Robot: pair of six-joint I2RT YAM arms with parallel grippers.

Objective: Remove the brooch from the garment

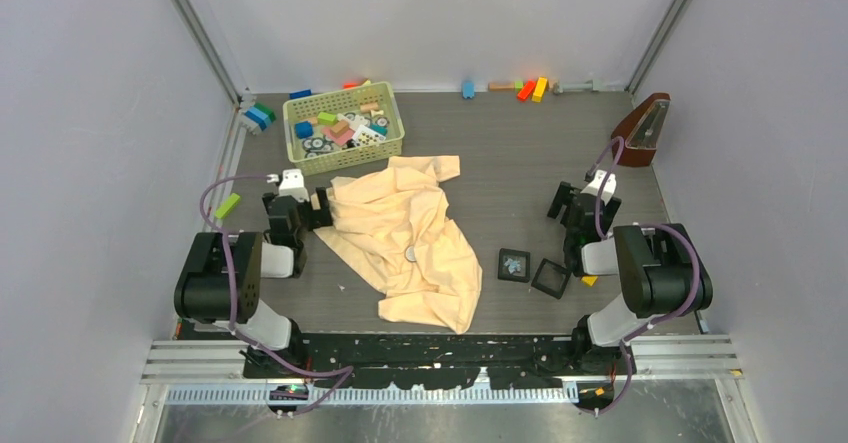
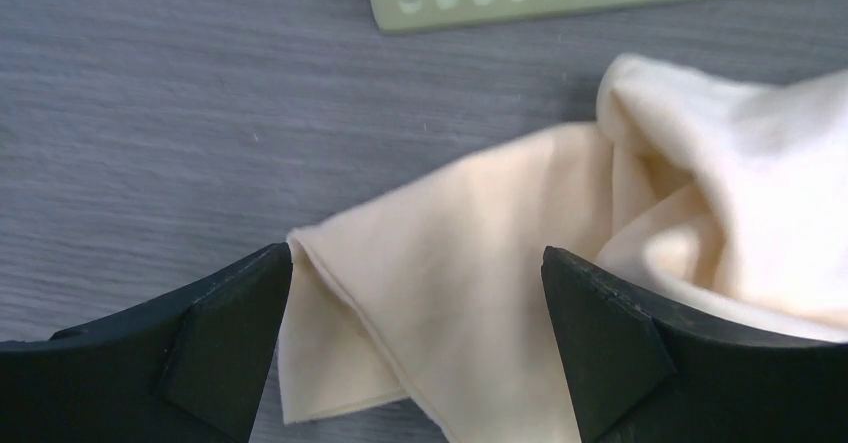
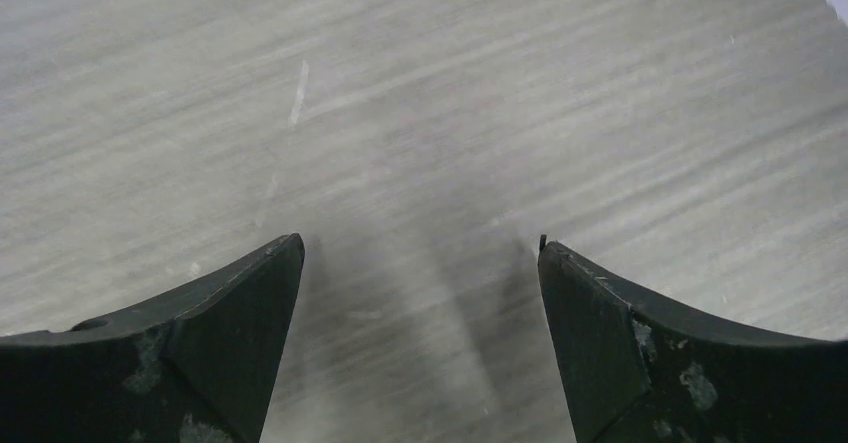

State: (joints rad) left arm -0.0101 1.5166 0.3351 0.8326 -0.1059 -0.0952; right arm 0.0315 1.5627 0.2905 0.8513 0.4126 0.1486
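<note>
Our left gripper (image 2: 415, 263) is spread wide and holds nothing. It hangs right over a corner of the shirt (image 2: 470, 293). Our right gripper (image 3: 420, 253) is wide apart too, with only the table (image 3: 420, 83) under it.

From above we see the brooch (image 1: 514, 263) shining in a black tray (image 1: 504, 277), near the shirt but not touching it. So we think the job is about done. (The grey disc (image 1: 410, 254) on the shirt is not the brooch.) We see no pin left on the cloth, but folds could hide one.
</note>
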